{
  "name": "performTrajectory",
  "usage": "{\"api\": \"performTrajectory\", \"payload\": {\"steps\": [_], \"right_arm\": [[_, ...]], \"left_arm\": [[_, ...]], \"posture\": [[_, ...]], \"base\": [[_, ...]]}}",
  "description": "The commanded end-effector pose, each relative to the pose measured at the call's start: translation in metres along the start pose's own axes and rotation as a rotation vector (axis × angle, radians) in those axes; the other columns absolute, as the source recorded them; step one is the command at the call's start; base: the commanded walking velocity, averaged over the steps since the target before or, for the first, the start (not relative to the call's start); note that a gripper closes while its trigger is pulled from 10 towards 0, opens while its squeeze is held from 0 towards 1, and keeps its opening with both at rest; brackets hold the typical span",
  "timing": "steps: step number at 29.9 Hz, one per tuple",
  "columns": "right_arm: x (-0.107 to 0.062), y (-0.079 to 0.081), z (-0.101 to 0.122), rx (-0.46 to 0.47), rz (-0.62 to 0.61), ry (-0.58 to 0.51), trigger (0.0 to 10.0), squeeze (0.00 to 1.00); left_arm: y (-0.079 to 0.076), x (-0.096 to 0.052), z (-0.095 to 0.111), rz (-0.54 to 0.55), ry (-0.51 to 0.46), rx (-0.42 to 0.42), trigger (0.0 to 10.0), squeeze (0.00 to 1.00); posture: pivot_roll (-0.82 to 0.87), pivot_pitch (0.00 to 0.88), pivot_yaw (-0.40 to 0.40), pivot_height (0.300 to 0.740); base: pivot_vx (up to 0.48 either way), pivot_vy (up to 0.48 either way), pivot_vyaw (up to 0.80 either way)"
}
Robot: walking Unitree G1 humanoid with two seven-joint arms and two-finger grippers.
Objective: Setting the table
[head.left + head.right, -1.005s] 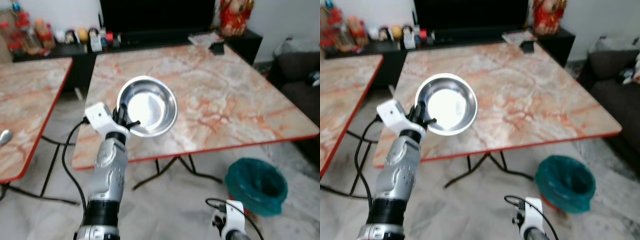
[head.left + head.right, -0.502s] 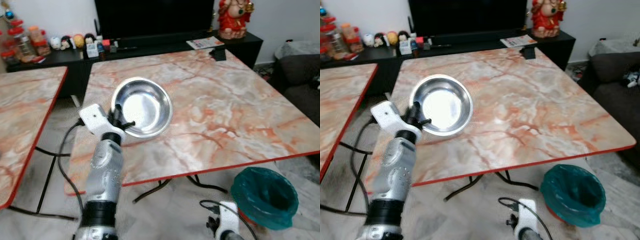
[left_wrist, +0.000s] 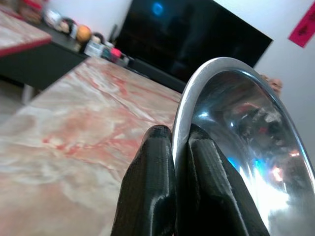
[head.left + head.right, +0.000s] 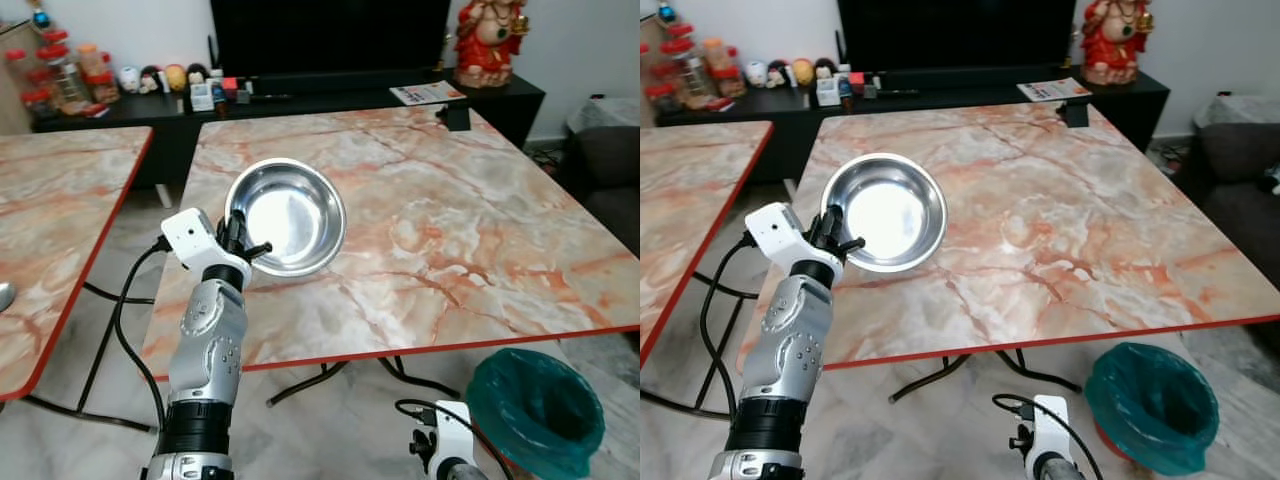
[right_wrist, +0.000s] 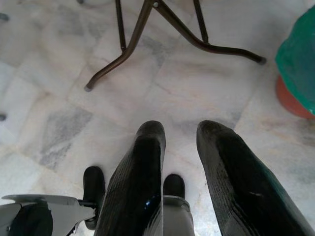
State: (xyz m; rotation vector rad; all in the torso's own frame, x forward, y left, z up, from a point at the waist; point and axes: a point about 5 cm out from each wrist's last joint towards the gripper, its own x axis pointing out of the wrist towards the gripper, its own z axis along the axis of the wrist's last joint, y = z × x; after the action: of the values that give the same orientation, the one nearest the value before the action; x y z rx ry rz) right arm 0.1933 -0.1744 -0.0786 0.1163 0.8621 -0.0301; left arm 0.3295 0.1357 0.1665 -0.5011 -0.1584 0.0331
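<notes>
Left gripper point(image 4: 243, 243) pinches the steel bowl point(image 4: 288, 215) by its rim — tilted, centre-left of frame, above the marble table point(image 4: 450, 230), likely for placing; right gripper point(image 5: 182, 162) hangs parted, empty.

Green-lined bin point(image 4: 535, 412) on floor, red figurine point(image 4: 490, 40), black TV point(image 4: 330, 35)
</notes>
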Motion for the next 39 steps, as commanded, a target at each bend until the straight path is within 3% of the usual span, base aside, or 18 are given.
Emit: {"api": "performTrajectory", "payload": {"steps": [1, 22, 32, 34, 39], "right_arm": [[0.000, -0.003, 0.002, 0.008, -0.009, -0.007, 10.0, 0.00], [0.000, -0.003, 0.001, 0.009, -0.024, -0.001, 10.0, 0.00], [0.000, -0.003, 0.000, 0.007, -0.026, 0.005, 10.0, 0.00], [0.000, -0.003, 0.000, 0.007, -0.026, 0.007, 10.0, 0.00], [0.000, -0.002, -0.001, 0.008, -0.024, 0.010, 10.0, 0.00]], "left_arm": [[-0.005, 0.002, 0.003, -0.015, -0.016, -0.006, 10.0, 0.00], [-0.009, 0.003, 0.004, -0.043, -0.007, -0.013, 10.0, 0.00], [-0.023, -0.001, -0.008, -0.139, 0.107, -0.095, 10.0, 0.00], [-0.025, -0.005, -0.014, -0.160, 0.160, -0.066, 10.0, 0.00], [-0.011, -0.008, -0.022, -0.044, 0.216, -0.029, 10.0, 0.00]], "posture": [[0.05, 0.018, 0.006, 0.740], [0.04, 0.028, 0.013, 0.740], [0.05, 0.031, 0.011, 0.740], [0.05, 0.031, 0.011, 0.740], [0.05, 0.033, 0.017, 0.740]], "base": [[0.000, -0.364, 0.00], [0.164, -0.362, 0.00], [0.024, -0.025, 0.00], [0.000, 0.000, 0.00], [0.000, 0.000, 0.00]]}}
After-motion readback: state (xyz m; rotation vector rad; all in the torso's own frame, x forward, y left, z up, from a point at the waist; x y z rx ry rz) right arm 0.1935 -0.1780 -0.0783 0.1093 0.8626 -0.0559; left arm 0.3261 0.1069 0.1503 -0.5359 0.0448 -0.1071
